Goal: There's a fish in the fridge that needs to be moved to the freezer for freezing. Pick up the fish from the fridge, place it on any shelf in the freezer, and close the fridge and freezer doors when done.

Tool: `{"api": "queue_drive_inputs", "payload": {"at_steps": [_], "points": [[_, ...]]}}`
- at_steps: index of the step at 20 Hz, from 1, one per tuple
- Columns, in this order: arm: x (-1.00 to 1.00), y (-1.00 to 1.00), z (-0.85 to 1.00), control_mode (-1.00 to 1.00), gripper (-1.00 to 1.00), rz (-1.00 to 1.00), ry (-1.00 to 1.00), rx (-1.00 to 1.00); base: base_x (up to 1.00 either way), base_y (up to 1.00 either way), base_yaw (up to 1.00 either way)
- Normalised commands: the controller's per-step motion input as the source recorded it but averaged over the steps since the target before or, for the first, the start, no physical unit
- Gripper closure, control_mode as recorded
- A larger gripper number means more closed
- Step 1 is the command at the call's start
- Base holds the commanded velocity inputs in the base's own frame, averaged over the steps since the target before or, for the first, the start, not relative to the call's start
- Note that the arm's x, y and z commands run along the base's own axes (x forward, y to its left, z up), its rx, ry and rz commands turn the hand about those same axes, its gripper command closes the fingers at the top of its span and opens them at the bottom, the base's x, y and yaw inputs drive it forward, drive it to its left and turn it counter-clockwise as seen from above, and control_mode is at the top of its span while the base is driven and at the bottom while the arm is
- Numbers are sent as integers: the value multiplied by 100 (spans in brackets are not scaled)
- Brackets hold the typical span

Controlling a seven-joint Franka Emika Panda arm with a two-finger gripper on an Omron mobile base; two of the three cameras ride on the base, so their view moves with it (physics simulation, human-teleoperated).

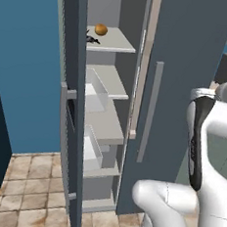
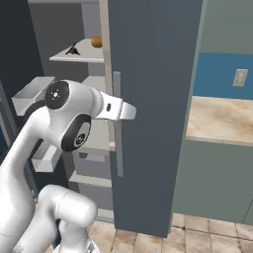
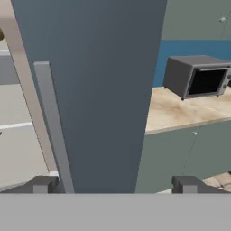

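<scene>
- An open door (image 1: 72, 106), a tall dark grey slab seen nearly edge-on, stands at the left of the left base view, with clear white bins (image 1: 95, 91) fixed to its inner face.
- Behind it the fridge (image 1: 109, 100) shows a stack of pale grey shelves; the top shelf (image 1: 115, 41) carries the fish (image 1: 92, 39), a small, slim, dark grey shape with thin dark fins, lying flat near the shelf's left front edge.
- Just beside the fish, farther back, sits a round orange-brown ball (image 1: 101, 29); whether the two touch cannot be told.
- In the right base view the fish (image 2: 73, 49) shows as a small dark peaked shape on the same top shelf (image 2: 79, 57), the ball (image 2: 97, 42) partly hidden by the door edge.
- To the right stands the second door (image 1: 179, 92), closed, plain-fronted and dark grey, with a long light grey bar handle (image 1: 150, 111) running down it.
- The white arm (image 2: 74, 118) rises in front of this closed door.
- In the hand view the gripper (image 3: 115, 184) faces that door, its two dark fingertips (image 3: 41, 184) spread wide apart and holding nothing; the handle (image 3: 52, 126) runs just inside the left-hand tip.
- At far right a dark microwave (image 3: 196, 76) rests on a pale countertop (image 3: 189, 110) against a blue wall.
</scene>
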Motion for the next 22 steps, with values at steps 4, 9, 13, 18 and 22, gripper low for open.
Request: {"api": "queue_drive_inputs", "payload": {"at_steps": [4,9,13,18,22], "points": [[-100,70,17,-100,-100,0,1,0,0,0,0],[-89,92,1,-100,-100,0,0,0,0,0,0],[-87,98,6,-100,-100,0,-9,0,0,0,0],[-78,100,2,-100,-100,0,-16,0,0,0,0],[-31,100,-3,-100,-100,0,-19,0,0,0,0]]}}
